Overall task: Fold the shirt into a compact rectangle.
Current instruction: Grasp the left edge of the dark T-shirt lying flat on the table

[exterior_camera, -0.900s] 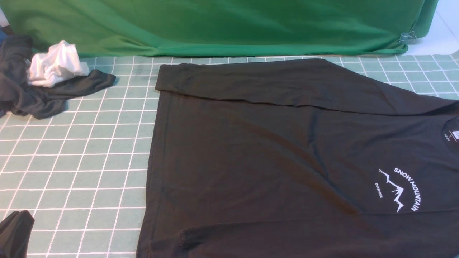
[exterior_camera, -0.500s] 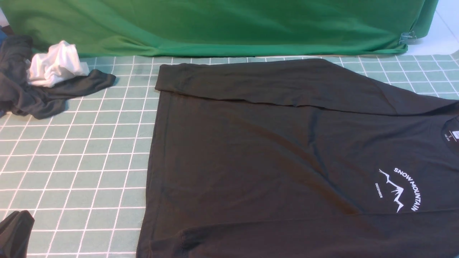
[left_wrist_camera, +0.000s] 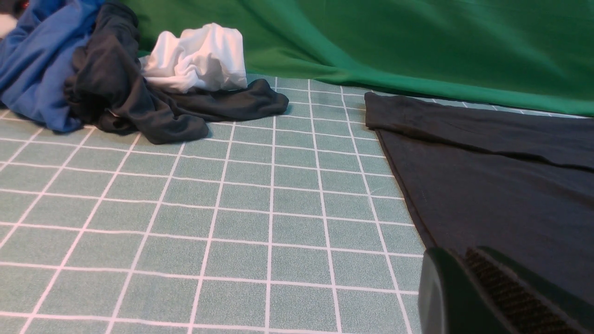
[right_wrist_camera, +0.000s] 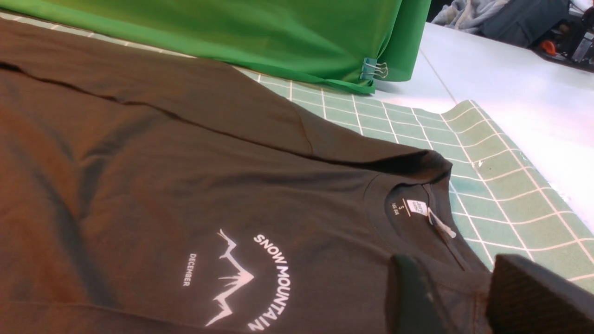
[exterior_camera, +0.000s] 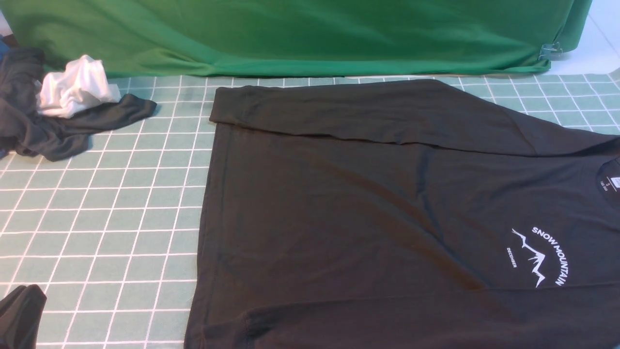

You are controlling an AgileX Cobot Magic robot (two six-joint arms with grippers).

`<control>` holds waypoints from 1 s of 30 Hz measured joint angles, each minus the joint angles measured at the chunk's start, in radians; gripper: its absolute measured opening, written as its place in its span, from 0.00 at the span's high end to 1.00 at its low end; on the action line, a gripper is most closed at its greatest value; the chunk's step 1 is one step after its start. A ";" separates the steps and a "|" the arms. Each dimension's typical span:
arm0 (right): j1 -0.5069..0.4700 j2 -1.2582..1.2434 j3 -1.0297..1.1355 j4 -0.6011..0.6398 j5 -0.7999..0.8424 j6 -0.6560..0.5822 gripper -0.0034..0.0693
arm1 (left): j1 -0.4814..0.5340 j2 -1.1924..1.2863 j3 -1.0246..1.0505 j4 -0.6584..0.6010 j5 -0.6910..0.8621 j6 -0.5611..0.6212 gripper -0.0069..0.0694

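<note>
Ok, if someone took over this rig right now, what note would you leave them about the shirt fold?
Left gripper: shut, nothing seen in it, raised at the hem side of the shirt.
Right gripper: open, next to the collar, gripping nothing.
Shirt: spread flat and print up on the grid mat, collar toward the robot's right.
Done: far sleeve laid across the body.
Left: every body fold needed to make the compact rectangle.
</note>
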 joint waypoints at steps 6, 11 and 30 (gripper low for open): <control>0.000 0.000 0.000 0.000 0.000 0.000 0.62 | 0.000 0.000 0.000 0.000 0.000 0.000 0.89; 0.000 0.000 0.000 0.000 0.000 0.000 0.62 | 0.000 0.000 0.000 0.000 0.000 0.000 0.89; 0.000 0.000 0.000 0.000 -0.001 0.000 0.62 | 0.000 0.000 0.000 0.000 -0.013 0.000 0.89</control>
